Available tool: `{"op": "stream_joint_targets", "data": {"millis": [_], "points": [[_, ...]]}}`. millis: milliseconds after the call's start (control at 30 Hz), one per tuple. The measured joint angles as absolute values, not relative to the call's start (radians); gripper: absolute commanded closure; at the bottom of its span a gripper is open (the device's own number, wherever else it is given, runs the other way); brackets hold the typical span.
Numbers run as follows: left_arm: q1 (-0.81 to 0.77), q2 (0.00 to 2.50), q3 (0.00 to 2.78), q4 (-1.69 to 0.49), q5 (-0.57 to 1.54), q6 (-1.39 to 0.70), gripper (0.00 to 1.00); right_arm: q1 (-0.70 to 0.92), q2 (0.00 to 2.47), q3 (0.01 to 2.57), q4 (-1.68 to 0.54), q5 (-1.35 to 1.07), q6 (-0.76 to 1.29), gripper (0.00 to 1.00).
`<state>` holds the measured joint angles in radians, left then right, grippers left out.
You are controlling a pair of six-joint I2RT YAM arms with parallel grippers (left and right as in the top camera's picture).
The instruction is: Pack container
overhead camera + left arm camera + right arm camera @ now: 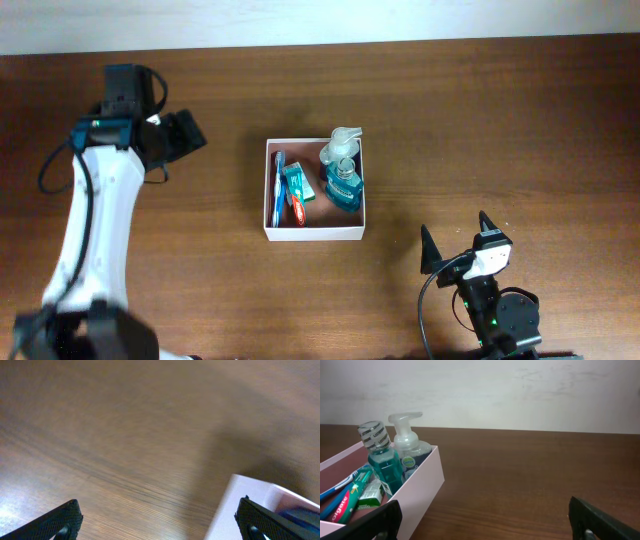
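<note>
The container [314,235], a square white-walled box with a reddish-brown floor, sits mid-table. Inside it stand a clear pump bottle [343,141] and a blue mouthwash bottle [341,184]. A toothpaste box [300,183], a blue toothbrush [280,180] and a red tube [297,209] lie beside them. My left gripper [186,135] hovers open to the left of the box, holding nothing. In the left wrist view its jaws [160,522] frame bare wood, with a white corner of the container [235,510] at the right. My right gripper [456,236] is open and holding nothing, near the front right. The right wrist view shows the container [417,492] to the left of the gripper [485,522].
A pale wall [320,20] borders the far edge of the brown wooden table [500,120]. The left arm [95,230] stretches along the left side. The right arm's base [500,315] sits at the front edge.
</note>
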<state>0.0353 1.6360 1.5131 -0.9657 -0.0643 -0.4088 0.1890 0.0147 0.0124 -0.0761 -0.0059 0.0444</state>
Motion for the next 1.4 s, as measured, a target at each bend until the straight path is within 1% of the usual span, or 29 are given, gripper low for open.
{"op": "stream_joint_targets", "data": {"millis": [200,500,767,1167,1400], "points": [[-0.051,1.408,1.513,-0.966,-0.064,-0.409,0.0,0.189,0.015,0.012,-0.076,-0.006,0.044,0.02],[-0.06,1.084,1.515,-0.966,-0.064,-0.409,0.01,0.189,0.015,0.012,-0.076,-0.006,0.044,0.02],[-0.06,0.875,1.515,-0.971,-0.064,-0.409,0.01,0.189,0.015,0.012,-0.076,-0.006,0.044,0.02],[-0.06,0.589,1.504,-1.12,-0.088,-0.409,0.01,0.189,0.015,0.012,-0.076,-0.006,0.044,0.01],[-0.06,0.425,1.352,-1.217,-0.096,-0.409,0.01,0.189,0.014,0.012,-0.076,-0.006,0.043,0.02]]}}
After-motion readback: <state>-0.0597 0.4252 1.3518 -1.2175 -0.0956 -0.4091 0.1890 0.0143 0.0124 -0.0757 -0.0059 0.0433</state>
